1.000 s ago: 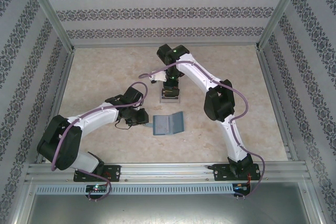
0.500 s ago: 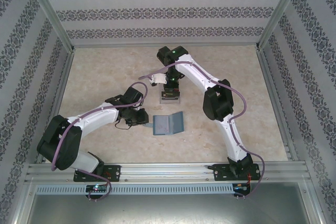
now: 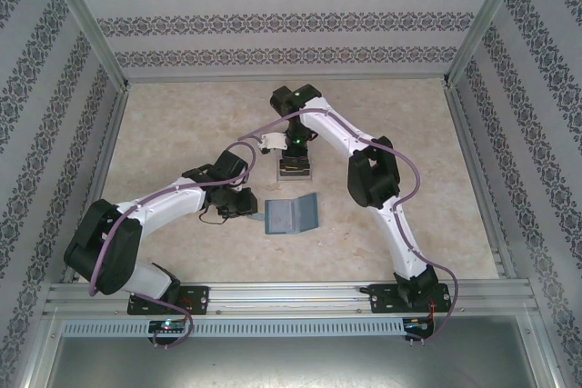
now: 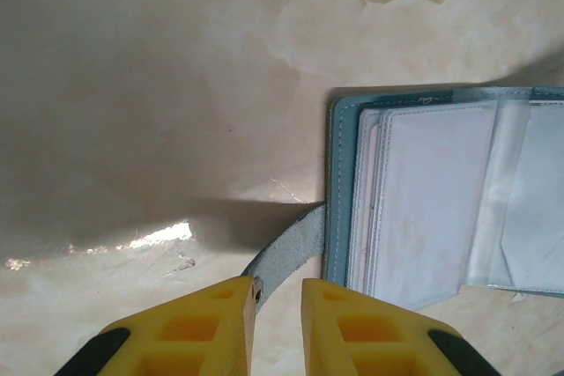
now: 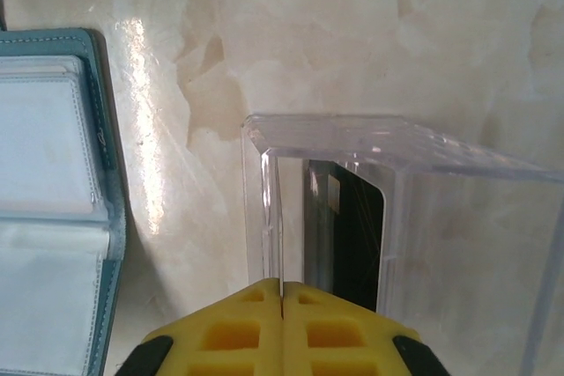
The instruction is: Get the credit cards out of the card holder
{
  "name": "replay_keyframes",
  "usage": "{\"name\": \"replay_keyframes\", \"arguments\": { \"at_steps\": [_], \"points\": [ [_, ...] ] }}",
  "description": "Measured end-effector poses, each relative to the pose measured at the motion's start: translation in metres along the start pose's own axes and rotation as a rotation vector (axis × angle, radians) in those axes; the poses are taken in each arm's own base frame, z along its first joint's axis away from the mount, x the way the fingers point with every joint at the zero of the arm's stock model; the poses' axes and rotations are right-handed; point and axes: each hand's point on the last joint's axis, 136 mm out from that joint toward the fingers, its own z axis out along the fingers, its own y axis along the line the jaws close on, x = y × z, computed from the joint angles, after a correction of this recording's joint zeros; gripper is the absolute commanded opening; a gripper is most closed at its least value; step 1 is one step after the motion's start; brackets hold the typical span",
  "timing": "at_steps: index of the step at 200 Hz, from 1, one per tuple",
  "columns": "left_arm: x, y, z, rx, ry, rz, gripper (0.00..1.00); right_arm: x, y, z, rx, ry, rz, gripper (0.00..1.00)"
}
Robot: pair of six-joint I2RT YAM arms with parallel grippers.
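The teal card holder [image 3: 291, 214] lies open on the table, its pale inner panels [image 4: 430, 204] under clear sleeves. Its side tab [image 4: 286, 248] curves toward my left gripper [image 4: 278, 284], which is narrowly open. The tab's end rests against the inner edge of the left finger [image 4: 231, 305]. Farther back, my right gripper [image 5: 281, 285] holds a thin card over the clear square tray [image 5: 264, 209]. One dark credit card [image 5: 352, 226] lies inside that tray. In the top view the right gripper [image 3: 294, 161] hangs over the tray [image 3: 294, 173] and the left gripper [image 3: 252, 209] sits at the holder's left edge.
Patterned walls with metal posts enclose the marble-look table [image 3: 182, 124]. In the right wrist view the open holder [image 5: 48, 217] lies just left of the tray. A rail [image 3: 291, 295] runs along the near edge.
The right arm's elbow has drifted slightly left; its gripper stays over the tray. The left arm and the card holder have not moved.
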Motion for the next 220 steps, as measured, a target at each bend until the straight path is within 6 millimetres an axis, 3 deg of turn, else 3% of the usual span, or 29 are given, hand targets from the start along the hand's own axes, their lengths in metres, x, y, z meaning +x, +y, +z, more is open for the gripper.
{"name": "replay_keyframes", "arguments": {
  "at_steps": [23, 71, 130, 160, 220],
  "points": [
    [0.0, 0.0, 0.0, 0.0, -0.001, 0.0, 0.22, -0.003, -0.003, -0.002, 0.014, -0.009, 0.0, 0.24],
    [-0.001, -0.001, -0.001, 0.001, -0.002, 0.001, 0.22, -0.008, -0.014, -0.01, 0.091, -0.032, 0.003, 0.29],
    [-0.009, -0.005, -0.005, 0.009, -0.022, 0.003, 0.22, -0.014, -0.013, -0.069, 0.279, -0.134, 0.053, 0.32],
    [-0.017, -0.006, -0.009, 0.015, -0.04, 0.001, 0.22, -0.014, -0.006, -0.086, 0.337, -0.225, 0.192, 0.34],
    [-0.036, 0.009, -0.013, 0.009, -0.064, -0.026, 0.21, 0.001, 0.028, -0.087, 0.325, -0.427, 0.662, 0.27]
  ]
}}
